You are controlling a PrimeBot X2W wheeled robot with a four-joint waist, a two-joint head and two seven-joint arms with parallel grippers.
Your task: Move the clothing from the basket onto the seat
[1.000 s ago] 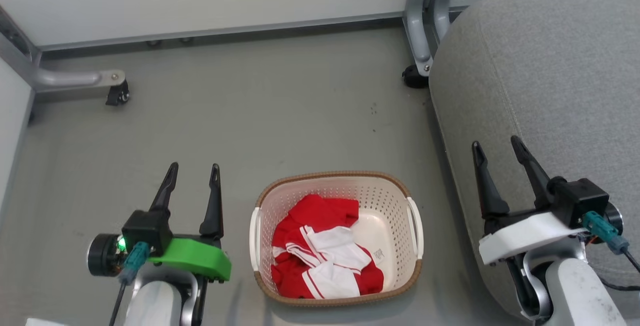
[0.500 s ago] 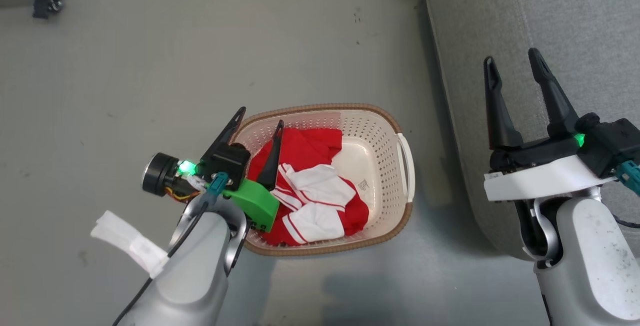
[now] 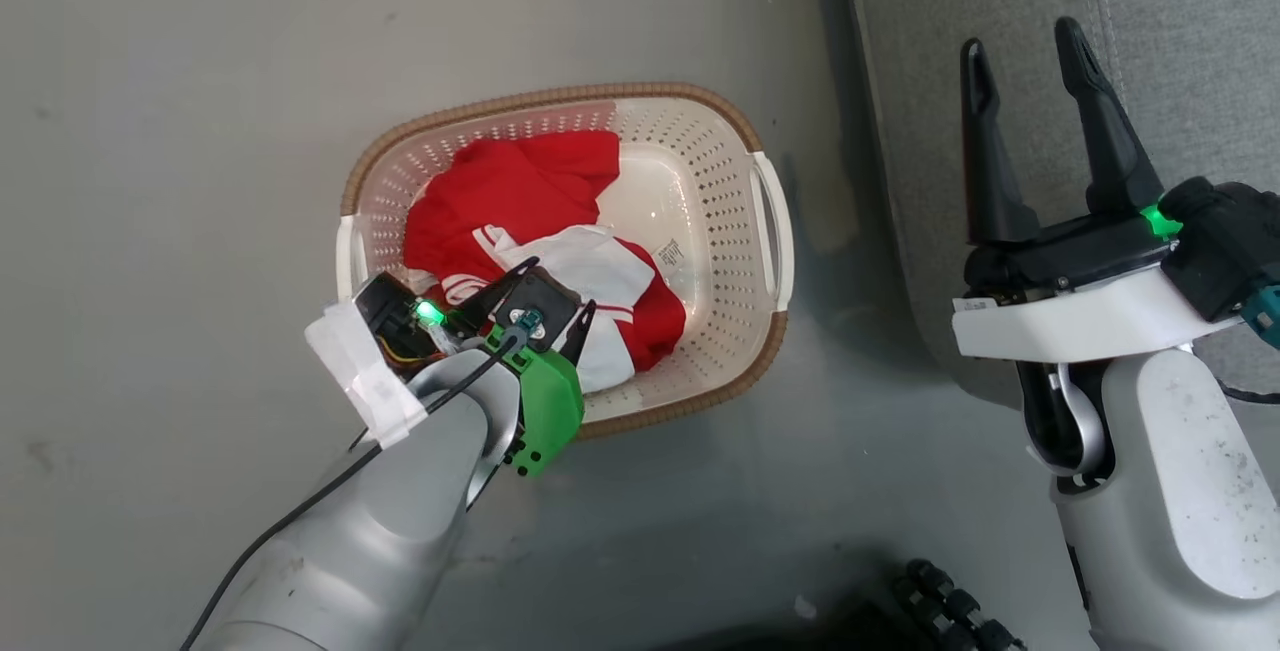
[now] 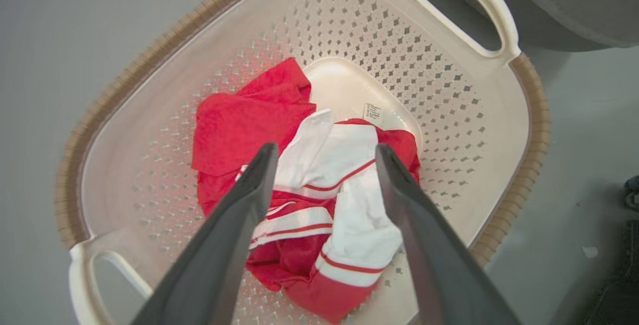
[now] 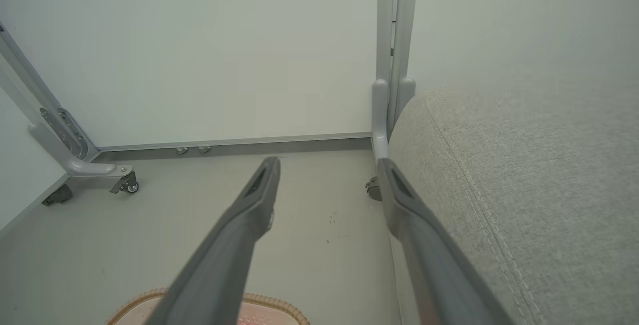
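The cream perforated basket [image 3: 700, 141] with a brown rim stands on the grey floor, just left of the grey seat [image 3: 1190, 1]. Inside it the red and white clothing [image 3: 500, 191] lies crumpled toward its left half. My left gripper [image 3: 563, 283] hangs open over the basket's near side, pointing down at the garments. In the left wrist view its fingers [image 4: 325, 148] straddle the white panels of the clothing [image 4: 349, 150] from above, inside the basket [image 4: 150, 60]. My right gripper [image 3: 1020, 39] is open and empty over the seat's left edge [image 5: 524, 190].
Grey metal frame legs with casters [image 5: 85, 170] and an upright post [image 5: 394, 65] stand against the pale wall beyond the floor. A paper label [image 4: 372, 113] lies on the basket's bare bottom. A dark ribbed object [image 3: 945, 596] sits at the near floor edge.
The head camera has tilted down, shifting the whole picture. My left arm swung right from beside the basket to over it, fingers now pointing down at the clothing. The right gripper stays open.
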